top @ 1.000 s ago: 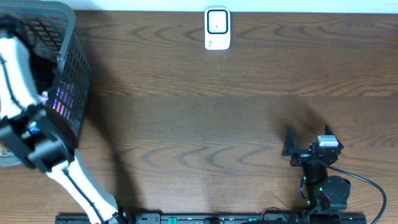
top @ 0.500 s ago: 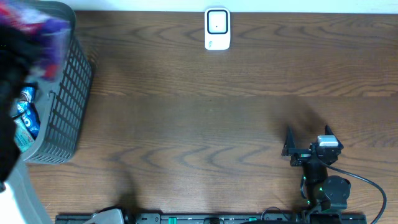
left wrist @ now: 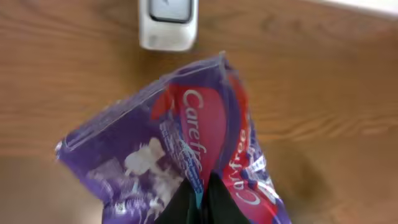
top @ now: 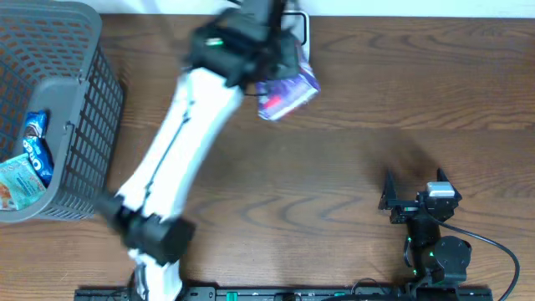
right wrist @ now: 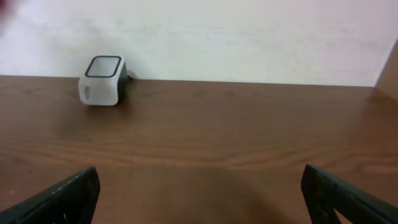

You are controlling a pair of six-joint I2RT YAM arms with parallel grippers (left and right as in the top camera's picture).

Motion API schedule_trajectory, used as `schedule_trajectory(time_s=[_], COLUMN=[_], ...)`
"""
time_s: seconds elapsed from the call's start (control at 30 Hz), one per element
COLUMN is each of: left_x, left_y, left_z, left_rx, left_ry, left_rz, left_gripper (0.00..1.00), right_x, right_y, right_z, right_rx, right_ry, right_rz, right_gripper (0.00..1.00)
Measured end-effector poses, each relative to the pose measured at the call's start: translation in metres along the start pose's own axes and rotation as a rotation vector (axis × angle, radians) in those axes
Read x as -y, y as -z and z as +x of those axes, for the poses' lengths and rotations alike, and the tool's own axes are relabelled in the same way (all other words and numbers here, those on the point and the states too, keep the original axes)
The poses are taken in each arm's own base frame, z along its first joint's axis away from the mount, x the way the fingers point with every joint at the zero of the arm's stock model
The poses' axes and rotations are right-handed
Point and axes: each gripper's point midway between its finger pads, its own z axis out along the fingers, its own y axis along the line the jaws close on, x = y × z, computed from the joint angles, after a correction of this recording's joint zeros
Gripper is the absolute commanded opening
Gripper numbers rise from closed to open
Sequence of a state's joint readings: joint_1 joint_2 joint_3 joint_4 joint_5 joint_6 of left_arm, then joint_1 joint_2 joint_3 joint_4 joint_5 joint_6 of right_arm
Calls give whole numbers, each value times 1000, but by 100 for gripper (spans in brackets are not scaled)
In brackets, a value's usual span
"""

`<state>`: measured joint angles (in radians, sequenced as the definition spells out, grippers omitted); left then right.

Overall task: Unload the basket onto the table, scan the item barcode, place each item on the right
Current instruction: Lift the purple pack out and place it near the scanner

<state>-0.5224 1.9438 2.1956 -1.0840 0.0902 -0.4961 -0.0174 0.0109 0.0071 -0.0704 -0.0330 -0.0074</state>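
Pack (top: 288, 94) held at the scanner (left wrist: 168, 23).
Overhead: blurred left arm (top: 188, 150) stretches to the far edge, pack probably clear of the table (top: 351, 167). Left wrist: left gripper (left wrist: 200, 190) clenched on pack, just beside scanner. Right wrist: right gripper (right wrist: 199, 199) spread wide.

On the purple pack (left wrist: 155, 149) you can read "Carefr…" in white, twice, on red; lettering on the blue packet (top: 38, 155) in the basket (top: 94, 109) is too small for you to read

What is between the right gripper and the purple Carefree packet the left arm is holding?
Only bare wooden table lies between the right gripper and the purple Carefree packet; the overhead view shows it.
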Motion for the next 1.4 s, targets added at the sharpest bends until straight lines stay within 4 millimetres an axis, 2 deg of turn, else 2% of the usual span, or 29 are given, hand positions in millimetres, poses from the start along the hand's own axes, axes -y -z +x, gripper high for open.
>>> schedule_trajectory(time_s=[0.03,0.13,0.17,0.2,0.27,0.3,0.33,0.43,0.5,0.6,0.63,0.7,0.77,0.83,0.87,0.9,0.93,0.97,1.03,1.07,1.1,1.13,1.17,1.27,1.4], left_x=[9,25,29,34,41,45,46,46,43,39,37,33,23,2,-19,-38,-66,-88,-151,-171,-208,-236,-279,-356,-421], left_y=[-28,-90,-107,-124,-147,-157,-172,-189,-189,-178,-171,-140,-94,-35,5,34,73,99,158,173,197,212,229,247,244], left_z=[6,29,37,46,56,61,73,90,92,85,78,51,16,-25,-50,-66,-84,-95,-111,-114,-114,-111,-101,-66,-24], left_rx=[-22,-87,-103,-120,-131,-137,-158,-200,-210,-205,-192,-134,-46,79,171,235,324,386,514,545,584,599,591,496,366], left_ry=[-22,-78,-96,-114,-139,-146,-169,-187,-189,-177,-170,-142,-121,-87,-55,-28,15,51,154,187,248,296,368,512,674], left_rz=[-1,-13,-14,-15,-9,-6,-12,-27,-35,-39,-36,-20,0,-1,-26,-55,-106,-150,-291,-336,-426,-495,-603,-789,-913], left_gripper=[7,9,15,17,36,60,72,76,75,76,76,76,76,76,80,82,82,82,83,82,83,83,82,82,82], right_x=[0,0,0,0,0,0,0,0,0,0,0,0,0,0,0,0,0,0,0,0,0,0,0,0,0], right_y=[0,0,0,0,0,0,0,0,0,0,0,0,0,0,0,0,0,0,0,0,0,0,0,0,0], right_z=[0,0,0,0,0,0,0,0,0,0,0,0,0,0,0,0,0,0,0,0,0,0,0,0,0], right_rx=[0,-1,0,0,0,0,0,0,0,0,0,0,0,0,0,0,0,0,0,0,0,0,0,0,0], right_ry=[0,0,0,0,0,0,0,0,0,0,0,0,0,0,0,0,0,0,0,0,0,0,0,0,0], right_rz=[0,0,0,0,0,0,0,0,0,0,0,0,0,0,0,0,0,0,0,0,0,0,0,0,0], right_gripper=[99,99,99,99,99,99,99,99,99,99,99,99,99,99,99,99,99,99,99,99,99,99,99,99,99])
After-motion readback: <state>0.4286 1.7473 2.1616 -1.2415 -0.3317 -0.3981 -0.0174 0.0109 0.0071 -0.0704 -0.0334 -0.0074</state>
